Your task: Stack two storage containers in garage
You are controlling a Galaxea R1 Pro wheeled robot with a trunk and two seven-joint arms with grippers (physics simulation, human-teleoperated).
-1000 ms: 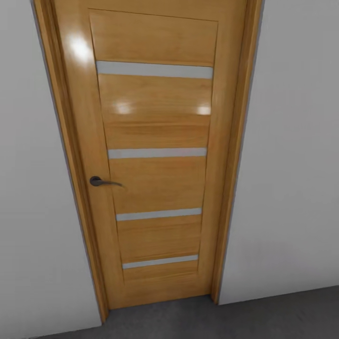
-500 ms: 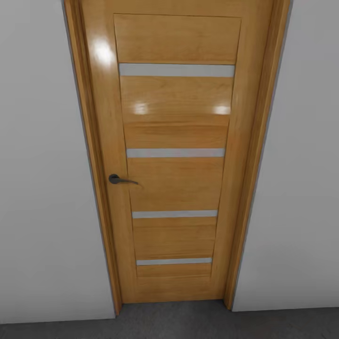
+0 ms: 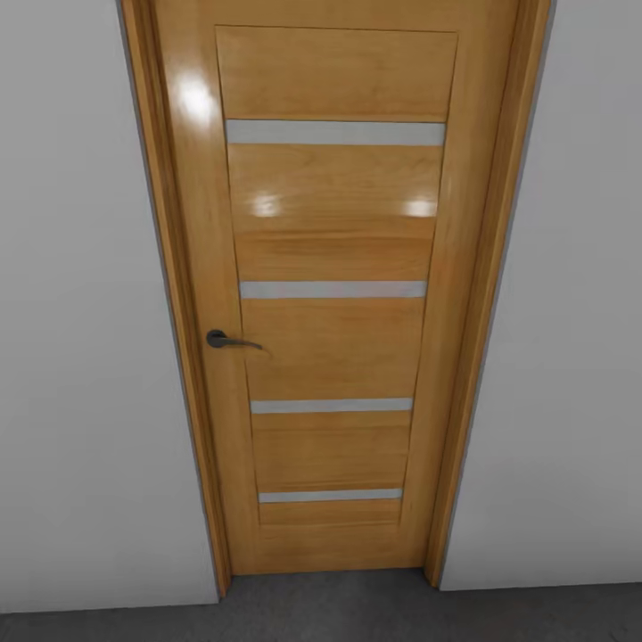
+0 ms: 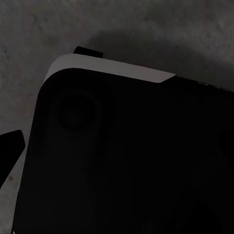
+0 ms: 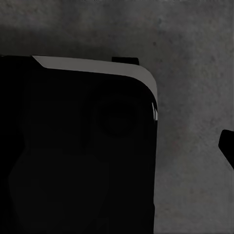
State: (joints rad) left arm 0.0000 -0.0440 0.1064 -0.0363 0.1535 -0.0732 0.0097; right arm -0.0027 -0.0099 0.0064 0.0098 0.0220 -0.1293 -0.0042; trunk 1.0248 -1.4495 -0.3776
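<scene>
storage containers are nowhere among the closed wooden door (image 3: 334,294), its dark handle (image 3: 230,340) and grey floor (image 3: 321,611); judged stiff, light plastic, best gripped by the rim; finger state cannot be told.

One wooden door (image 3: 334,294), one dark handle (image 3: 230,340) — four pale strips (image 3: 332,289)

A shut door (image 3: 334,294) stands dead ahead at 12 o'clock, set in its frame (image 3: 486,294) with wall (image 3: 80,357) at 9 o'clock and at 3 o'clock. The handle (image 3: 230,341) sits on the door's 9 o'clock edge — about mid-height. Four narrow strips cross the door, one above another. The floor (image 3: 339,615) runs along at 6 o'clock — meeting door and wall.
</scene>
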